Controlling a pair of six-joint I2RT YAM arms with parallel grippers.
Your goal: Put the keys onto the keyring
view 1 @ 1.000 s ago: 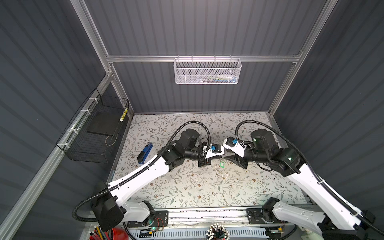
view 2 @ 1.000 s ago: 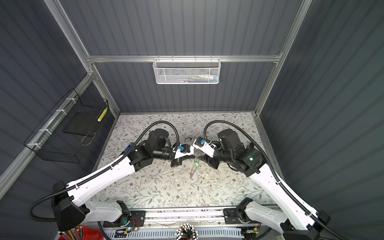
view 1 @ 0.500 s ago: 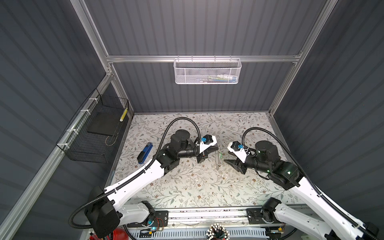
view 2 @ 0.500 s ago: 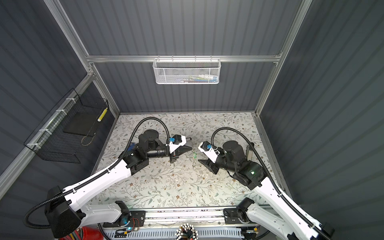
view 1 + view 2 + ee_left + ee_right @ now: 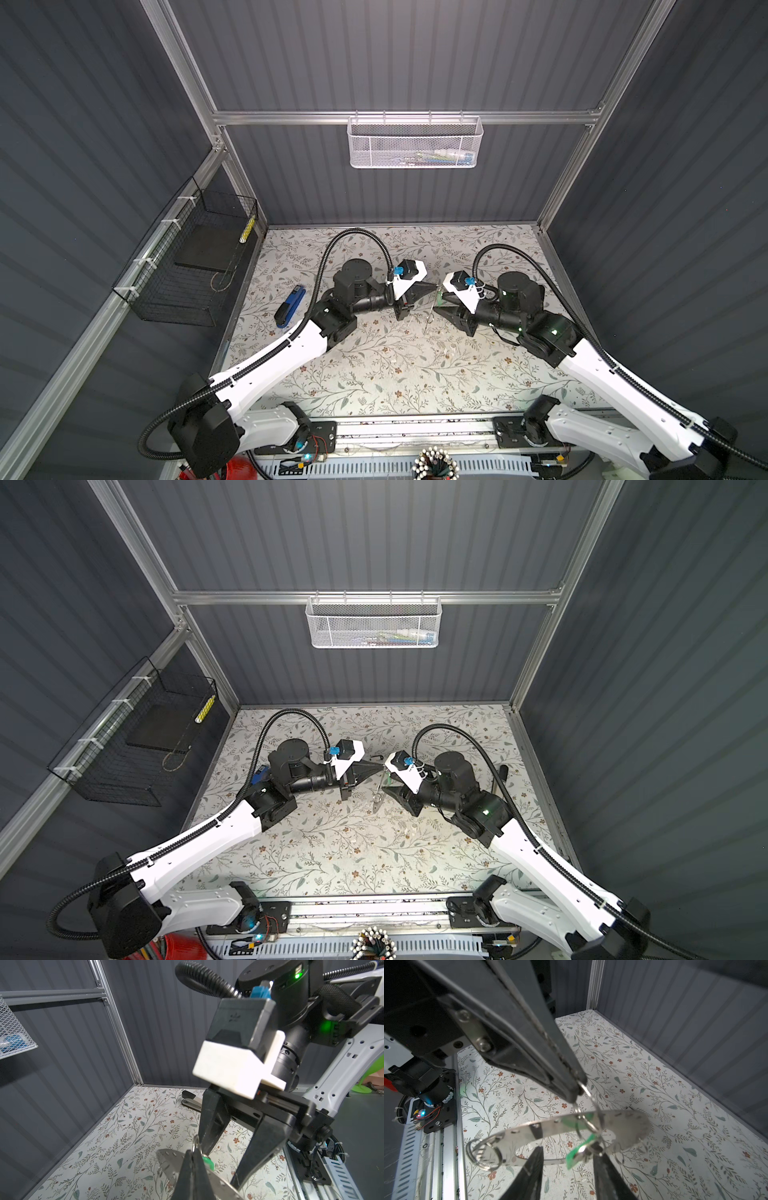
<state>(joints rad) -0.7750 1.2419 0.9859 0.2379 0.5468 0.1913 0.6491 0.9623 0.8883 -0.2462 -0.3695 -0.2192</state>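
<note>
Arms have closed in again after parting. Left gripper stays clamped on a split ring from which the keyring hangs. Right gripper, jaws apart, straddles the green-tagged key. I read this as another threading attempt.

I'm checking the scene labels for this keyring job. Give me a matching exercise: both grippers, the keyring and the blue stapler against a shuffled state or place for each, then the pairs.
Things
1. left gripper
2. right gripper
3. keyring
4. blue stapler

States and places
A. lying on the table, near its left edge
B. fingers shut
C. hanging in the air between the two grippers
D. fingers apart

Pairs: 1-B, 2-D, 3-C, 4-A
</note>
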